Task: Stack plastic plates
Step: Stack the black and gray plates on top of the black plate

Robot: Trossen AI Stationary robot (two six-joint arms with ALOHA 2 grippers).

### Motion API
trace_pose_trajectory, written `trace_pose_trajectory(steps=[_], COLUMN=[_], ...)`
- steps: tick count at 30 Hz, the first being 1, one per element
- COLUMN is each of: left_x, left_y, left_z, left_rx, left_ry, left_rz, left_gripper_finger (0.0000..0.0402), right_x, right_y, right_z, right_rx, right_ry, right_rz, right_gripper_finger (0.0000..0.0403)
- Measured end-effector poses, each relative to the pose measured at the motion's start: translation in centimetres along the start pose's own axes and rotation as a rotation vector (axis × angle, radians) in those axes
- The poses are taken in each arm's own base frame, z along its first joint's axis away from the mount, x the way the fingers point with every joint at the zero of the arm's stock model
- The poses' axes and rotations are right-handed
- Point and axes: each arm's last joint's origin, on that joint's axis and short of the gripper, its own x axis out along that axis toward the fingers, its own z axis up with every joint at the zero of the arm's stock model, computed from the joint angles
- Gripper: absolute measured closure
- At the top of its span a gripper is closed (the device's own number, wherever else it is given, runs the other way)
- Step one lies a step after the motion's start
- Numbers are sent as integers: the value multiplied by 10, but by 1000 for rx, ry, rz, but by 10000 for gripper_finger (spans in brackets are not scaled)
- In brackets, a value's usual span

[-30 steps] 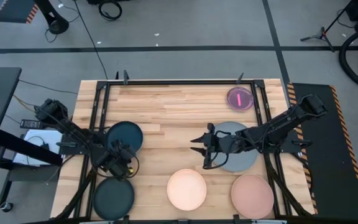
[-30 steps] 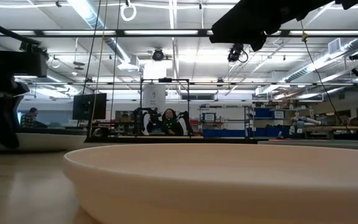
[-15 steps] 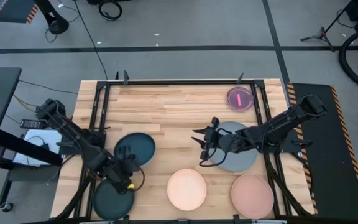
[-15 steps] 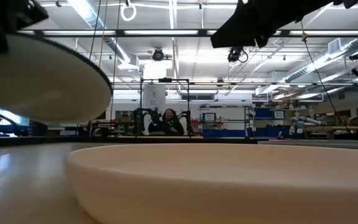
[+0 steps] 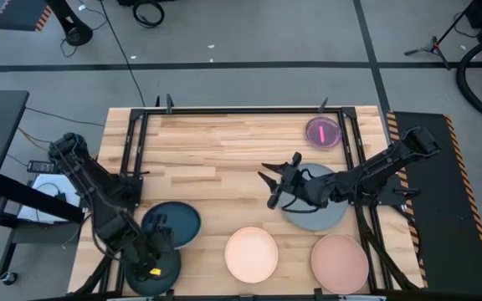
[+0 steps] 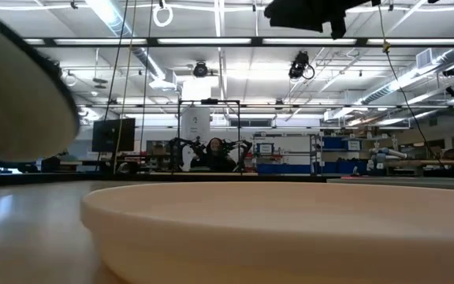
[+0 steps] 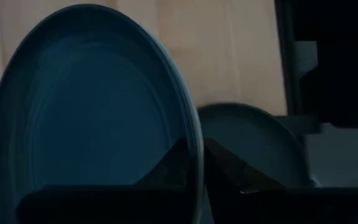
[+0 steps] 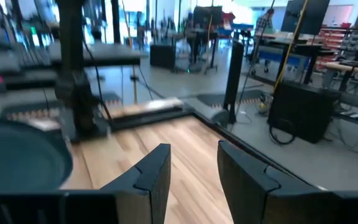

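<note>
Left gripper (image 5: 151,248) jaws clamp carried teal plate (image 5: 172,226), partly over second teal plate (image 5: 153,266). Next: centre, release. Right gripper (image 5: 276,186) jaws spread, empty.

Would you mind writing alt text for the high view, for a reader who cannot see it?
Seen from above, the left gripper holds a dark teal plate by its rim, partly over a second dark teal plate at the wooden table's front left. The right gripper hovers open beside a grey plate; cream, pink and small purple plates lie apart.
</note>
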Motion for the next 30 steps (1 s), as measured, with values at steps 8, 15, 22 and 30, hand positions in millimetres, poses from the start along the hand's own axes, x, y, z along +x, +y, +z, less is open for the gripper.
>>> trace_pose_trajectory(steps=[8,15,22,30], left_x=[-37,-84,-49,4], left_y=[-24,-64,-91,-98], left_z=[7,17,7,17], left_rx=[-207,-302,-424,-483], left_ry=[21,-146,-52,102], left_rz=[-174,-282,-191,-90], left_gripper_finger=[369,370,370,368], right_x=[-1,-9,-22,-35], right_y=[1,9,20,28], right_z=[2,0,-8,-10], right_rx=[71,62,-10,-41], right_ry=[-13,-7,38,45], right_rz=[2,46,99,149], right_gripper_finger=[264,264,264,264])
